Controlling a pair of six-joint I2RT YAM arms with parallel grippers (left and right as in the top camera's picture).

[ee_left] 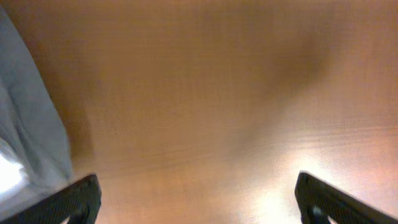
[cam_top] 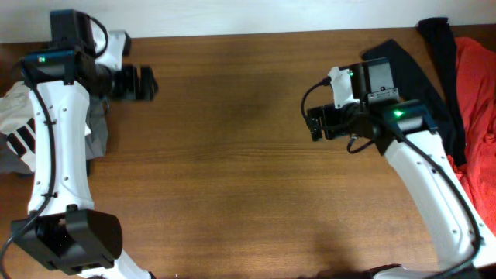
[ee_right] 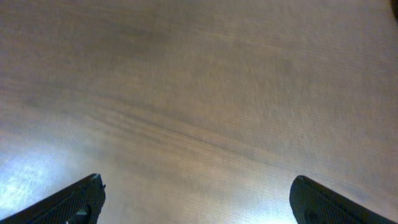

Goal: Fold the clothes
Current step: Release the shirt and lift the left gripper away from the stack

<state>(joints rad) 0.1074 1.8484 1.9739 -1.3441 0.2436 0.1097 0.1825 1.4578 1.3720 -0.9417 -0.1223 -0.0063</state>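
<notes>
The white T-shirt (cam_top: 19,128) with black bars lies bunched at the table's left edge, partly under my left arm; a pale edge of it shows in the left wrist view (ee_left: 25,137). The long black garment (cam_top: 418,74) and the orange-red one (cam_top: 477,101) lie at the far right, partly under my right arm. My left gripper (cam_top: 147,83) is open and empty over bare wood at the back left, just right of the T-shirt. My right gripper (cam_top: 316,124) is open and empty, left of the black garment. Both wrist views show spread fingers over bare table (ee_left: 198,199) (ee_right: 196,199).
The wooden table (cam_top: 232,155) spans the view. A white wall edge (cam_top: 256,15) runs along the back. The arm bases (cam_top: 70,240) stand at the front corners.
</notes>
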